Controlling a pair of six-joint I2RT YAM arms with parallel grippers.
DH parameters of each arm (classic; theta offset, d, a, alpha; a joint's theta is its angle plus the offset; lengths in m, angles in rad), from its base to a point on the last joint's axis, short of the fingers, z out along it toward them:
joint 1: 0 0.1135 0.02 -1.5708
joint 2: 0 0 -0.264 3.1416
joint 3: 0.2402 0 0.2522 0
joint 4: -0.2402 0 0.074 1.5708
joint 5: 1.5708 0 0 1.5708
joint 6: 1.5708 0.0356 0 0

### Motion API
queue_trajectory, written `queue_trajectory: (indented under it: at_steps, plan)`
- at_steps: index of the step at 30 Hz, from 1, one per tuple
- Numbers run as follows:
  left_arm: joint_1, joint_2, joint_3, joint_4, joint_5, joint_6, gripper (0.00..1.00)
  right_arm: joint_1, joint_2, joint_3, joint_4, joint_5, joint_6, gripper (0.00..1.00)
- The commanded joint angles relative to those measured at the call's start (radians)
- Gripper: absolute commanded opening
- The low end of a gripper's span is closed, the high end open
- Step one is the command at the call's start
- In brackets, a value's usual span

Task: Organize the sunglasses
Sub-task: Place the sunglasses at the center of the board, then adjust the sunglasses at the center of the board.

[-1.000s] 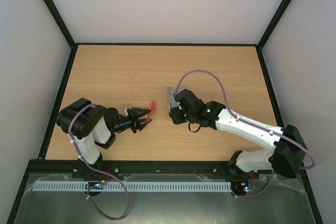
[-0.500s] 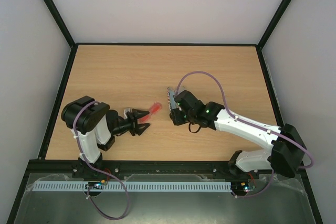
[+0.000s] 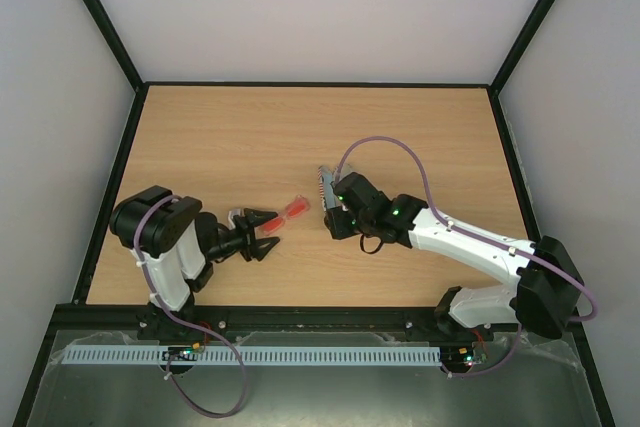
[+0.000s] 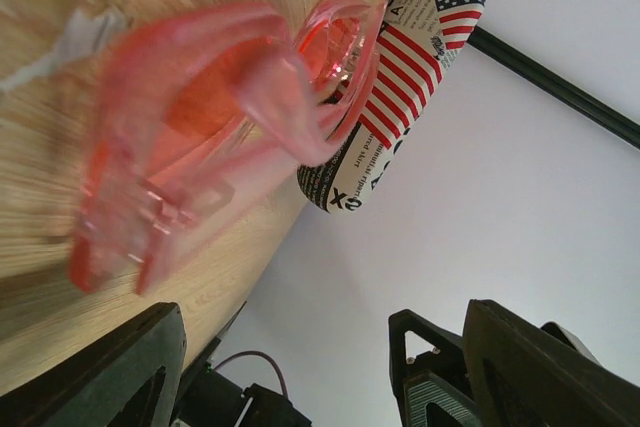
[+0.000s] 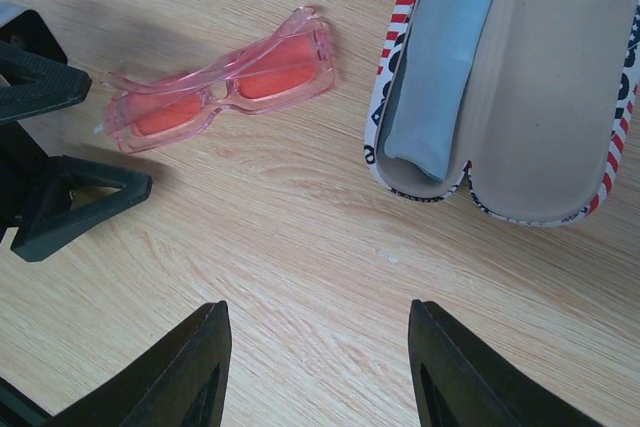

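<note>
The sunglasses (image 3: 291,210), red-orange and translucent, lie folded on the table between the two arms. They show blurred and close in the left wrist view (image 4: 200,117) and sharp in the right wrist view (image 5: 225,82). My left gripper (image 3: 269,231) is open and empty, just left of them and apart from them; it is also open in its own view (image 4: 300,347). The flag-printed case (image 5: 520,87) lies open, with the light blue cloth (image 5: 440,47) in one half. My right gripper (image 5: 320,367) hovers open and empty above the table near the case (image 3: 322,181).
The table's black rim (image 3: 300,84) and white walls bound the space. The right arm's purple cable (image 3: 385,142) loops over the table behind the case. The left gripper's black fingers (image 5: 60,187) show at the left of the right wrist view.
My left gripper has drawn back a little to the left, away from the sunglasses, which have turned slightly and stay on the table. The right arm has barely moved.
</note>
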State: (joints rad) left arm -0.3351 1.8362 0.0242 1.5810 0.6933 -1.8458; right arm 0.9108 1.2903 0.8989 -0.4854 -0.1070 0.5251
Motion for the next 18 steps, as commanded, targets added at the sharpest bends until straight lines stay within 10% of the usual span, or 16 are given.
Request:
queue_trajectory:
  at_steps: [1,18]
  plan:
    - [0.039,0.072,-0.041,0.317,0.000,0.051,0.79,-0.004,0.003,0.027,-0.001,0.010,-0.013,0.50]
    - [0.113,0.165,0.089,0.252,-0.113,0.133,0.77,-0.005,-0.022,0.032,-0.035,0.019,-0.002,0.50]
